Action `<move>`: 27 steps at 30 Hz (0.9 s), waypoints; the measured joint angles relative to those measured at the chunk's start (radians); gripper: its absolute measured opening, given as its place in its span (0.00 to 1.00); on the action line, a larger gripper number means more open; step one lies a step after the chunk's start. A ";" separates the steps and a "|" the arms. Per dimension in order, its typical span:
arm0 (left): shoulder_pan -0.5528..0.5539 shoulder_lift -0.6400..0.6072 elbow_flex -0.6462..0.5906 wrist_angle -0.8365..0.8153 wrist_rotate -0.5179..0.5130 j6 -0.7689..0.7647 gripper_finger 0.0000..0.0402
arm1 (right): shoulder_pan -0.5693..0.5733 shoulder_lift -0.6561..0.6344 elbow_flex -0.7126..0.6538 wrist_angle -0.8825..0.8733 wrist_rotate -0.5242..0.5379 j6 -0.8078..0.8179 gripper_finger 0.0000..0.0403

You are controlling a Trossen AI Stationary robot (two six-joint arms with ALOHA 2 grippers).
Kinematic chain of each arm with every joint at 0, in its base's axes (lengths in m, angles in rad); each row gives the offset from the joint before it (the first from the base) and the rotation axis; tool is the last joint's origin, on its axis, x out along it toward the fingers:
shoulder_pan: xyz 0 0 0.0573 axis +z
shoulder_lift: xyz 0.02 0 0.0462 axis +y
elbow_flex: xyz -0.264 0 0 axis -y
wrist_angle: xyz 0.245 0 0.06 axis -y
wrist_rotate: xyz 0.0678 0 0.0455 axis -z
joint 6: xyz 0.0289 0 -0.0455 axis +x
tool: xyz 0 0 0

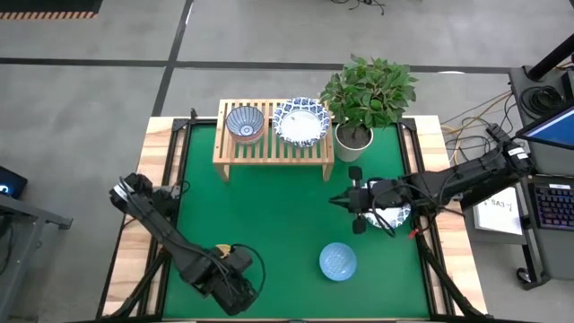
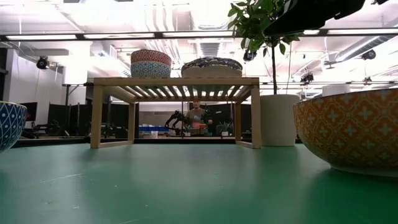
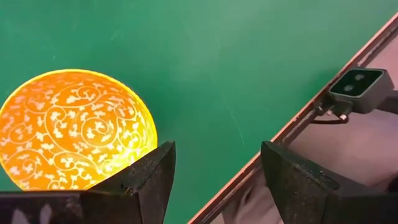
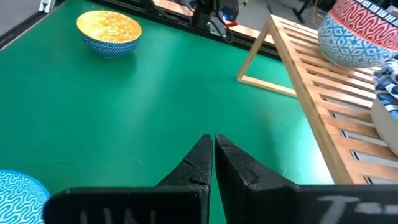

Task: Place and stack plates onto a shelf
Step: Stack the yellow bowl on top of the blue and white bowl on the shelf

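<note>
The light-wood shelf point(image 1: 273, 148) stands at the far side of the table. On its slats sit a blue-patterned bowl point(image 1: 245, 123) and a white plate with a blue rim point(image 1: 301, 121). A yellow-orange dish point(image 3: 74, 134) rests on its base near the table's near left edge. My left gripper point(image 3: 217, 180) hovers open above it, with one finger over the dish's rim. A light blue dish point(image 1: 338, 261) sits on the green mat near the near edge. My right gripper point(image 4: 213, 158) is shut in the air right of centre, pointing left. A blue-rimmed plate point(image 1: 397, 216) lies under that arm.
A white pot with a leafy plant point(image 1: 355, 135) stands just right of the shelf. The low view shows an orange-walled bowl point(image 2: 354, 130) close on the right and a blue-walled one point(image 2: 9, 124) on the left. Green mat lies bare between the shelf and the near dishes.
</note>
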State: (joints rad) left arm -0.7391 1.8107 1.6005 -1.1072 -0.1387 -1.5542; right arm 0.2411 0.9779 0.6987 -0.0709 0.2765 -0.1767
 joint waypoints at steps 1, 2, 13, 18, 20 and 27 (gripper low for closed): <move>0.000 0.003 0.000 0.000 0.000 0.001 0.54 | -0.003 0.000 0.000 0.000 0.000 0.000 0.02; 0.000 0.007 0.000 0.000 0.000 0.003 0.54 | -0.005 0.000 0.000 0.000 0.000 0.000 0.02; -0.004 0.049 0.001 -0.004 0.000 0.019 0.54 | -0.006 0.000 0.000 -0.003 0.001 0.002 0.02; -0.007 0.078 0.002 -0.005 0.000 0.004 0.54 | -0.006 0.000 0.000 -0.008 0.002 0.020 0.02; -0.008 0.088 0.003 -0.003 0.000 0.003 0.54 | -0.006 0.000 0.000 -0.007 0.003 0.020 0.02; -0.008 0.125 0.003 -0.003 0.007 0.000 0.54 | -0.006 0.000 0.000 -0.007 0.003 0.039 0.02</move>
State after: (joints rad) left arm -0.7471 1.9358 1.6039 -1.1105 -0.1314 -1.5542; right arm 0.2348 0.9779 0.6987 -0.0781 0.2798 -0.1377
